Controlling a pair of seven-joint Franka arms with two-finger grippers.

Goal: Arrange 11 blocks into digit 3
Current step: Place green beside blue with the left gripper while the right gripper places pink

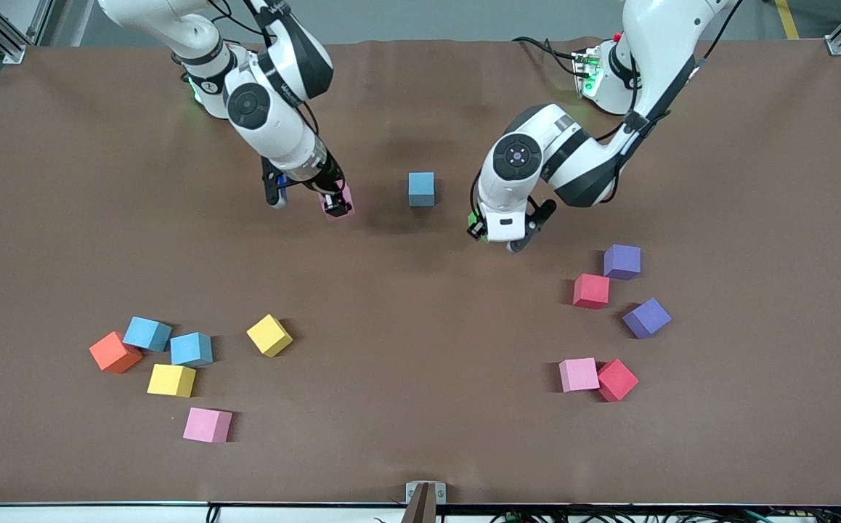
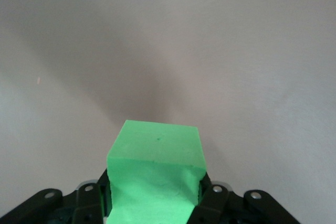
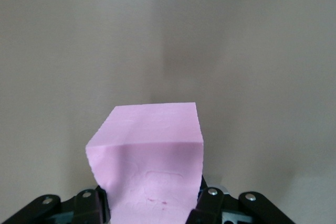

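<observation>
Nearest the front camera, a loose pink cube [image 1: 207,425] sits alone at about 7 o'clock from the table's middle. Just above it in that view, toward 8 o'clock, lie a yellow cube [image 1: 171,380], a second yellow cube [image 1: 269,335], two light blue cubes [image 1: 147,333] [image 1: 191,349] and the orange cube [image 1: 115,352], which touches the first blue one.

At about 4 o'clock, another pink cube [image 1: 579,375] touches a red cube [image 1: 616,380]. Toward 3 o'clock are a second red cube [image 1: 591,290] and two purple cubes [image 1: 622,261] [image 1: 646,317].

A darker blue cube [image 1: 421,189] stands alone at 12 o'clock, between the two grippers.

The right gripper [image 1: 335,202], at about 11 o'clock, is clamped on a held pink cube [image 3: 152,156], its fingers [image 3: 210,203] pressed into the foam sides. The left gripper [image 1: 489,232], at about 2 o'clock, is clamped on the green cube [image 2: 155,166], whose sides dent under the pads. Both held cubes hang well above bare table.
</observation>
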